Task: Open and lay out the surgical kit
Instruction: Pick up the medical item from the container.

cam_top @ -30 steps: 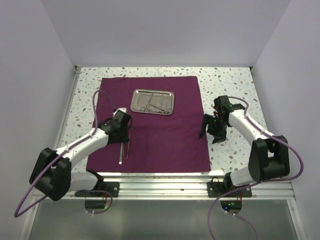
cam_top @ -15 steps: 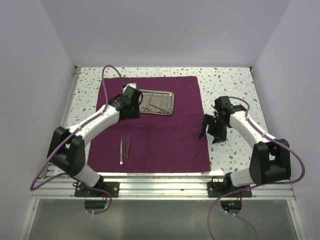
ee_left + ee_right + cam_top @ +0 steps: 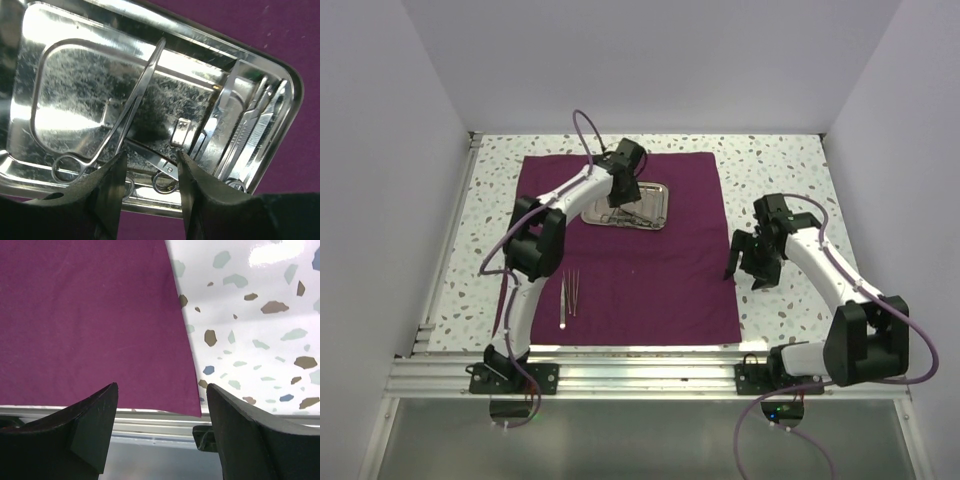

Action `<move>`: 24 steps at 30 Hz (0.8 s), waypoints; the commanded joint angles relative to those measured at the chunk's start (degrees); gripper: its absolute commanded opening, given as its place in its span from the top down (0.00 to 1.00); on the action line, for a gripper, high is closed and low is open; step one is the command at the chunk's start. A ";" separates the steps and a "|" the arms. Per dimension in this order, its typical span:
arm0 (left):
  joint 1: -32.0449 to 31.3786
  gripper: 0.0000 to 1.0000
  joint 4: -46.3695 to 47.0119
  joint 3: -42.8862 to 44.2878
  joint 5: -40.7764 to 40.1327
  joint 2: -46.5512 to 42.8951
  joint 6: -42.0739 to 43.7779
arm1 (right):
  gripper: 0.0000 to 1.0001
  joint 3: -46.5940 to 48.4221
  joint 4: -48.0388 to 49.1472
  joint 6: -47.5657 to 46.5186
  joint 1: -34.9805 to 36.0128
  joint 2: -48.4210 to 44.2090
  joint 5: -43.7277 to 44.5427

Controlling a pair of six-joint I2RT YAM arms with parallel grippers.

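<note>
The surgical kit's maroon cloth (image 3: 650, 270) lies spread flat on the table. On its far half stands the steel tray (image 3: 653, 207); the left wrist view shows its floor (image 3: 75, 85) from close up. In the tray lie long ring-handled forceps (image 3: 136, 97), small scissors (image 3: 161, 166) and several slim instruments (image 3: 250, 130) at one end. Tweezers (image 3: 567, 297) lie on the cloth's near left. My left gripper (image 3: 620, 193) (image 3: 150, 167) hovers open over the tray's rim, just above the scissors' ring, holding nothing. My right gripper (image 3: 748, 262) (image 3: 160, 390) hangs open and empty above the cloth's right edge (image 3: 185, 350).
The table top is white speckled terrazzo (image 3: 780, 180) with walls on three sides. A metal rail (image 3: 640, 365) carrying both arm bases runs along the near edge. The left arm reaches diagonally across the cloth's left half.
My left arm has swung from the cloth's near left, where the tweezers lie, out to the tray, and its jaws have widened. The right arm has barely moved.
</note>
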 commanded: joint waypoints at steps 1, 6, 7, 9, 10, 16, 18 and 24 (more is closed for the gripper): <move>-0.62 0.51 -3.41 1.48 2.62 0.46 -10.77 | 0.25 0.98 -3.41 -0.06 0.17 -2.41 1.73; -2.20 0.49 -2.18 0.86 2.27 0.63 -13.33 | 0.25 -0.07 -4.21 -0.41 0.08 -4.26 2.08; -2.38 0.49 -1.91 0.94 2.09 0.98 -13.59 | 0.25 -0.33 -4.47 -0.59 0.17 -4.35 2.08; -2.82 0.49 -1.56 0.77 1.39 1.24 -13.77 | 0.25 -0.69 -4.65 -0.77 0.17 -4.96 2.08; -3.00 0.49 -1.21 0.77 1.21 1.77 -13.69 | 0.25 -0.69 -4.73 -0.85 0.17 -5.14 2.08; -3.26 0.53 -2.43 0.51 0.16 3.97 -13.60 | 0.25 -0.77 -5.00 -1.12 0.17 -5.49 1.82; -3.44 0.55 -2.96 0.50 0.24 5.02 -13.51 | 0.25 -0.86 -4.91 -1.12 0.17 -5.40 1.73; -3.70 0.64 -3.40 0.06 0.59 7.57 -13.25 | 0.24 -0.86 -4.91 -1.21 0.17 -5.67 1.56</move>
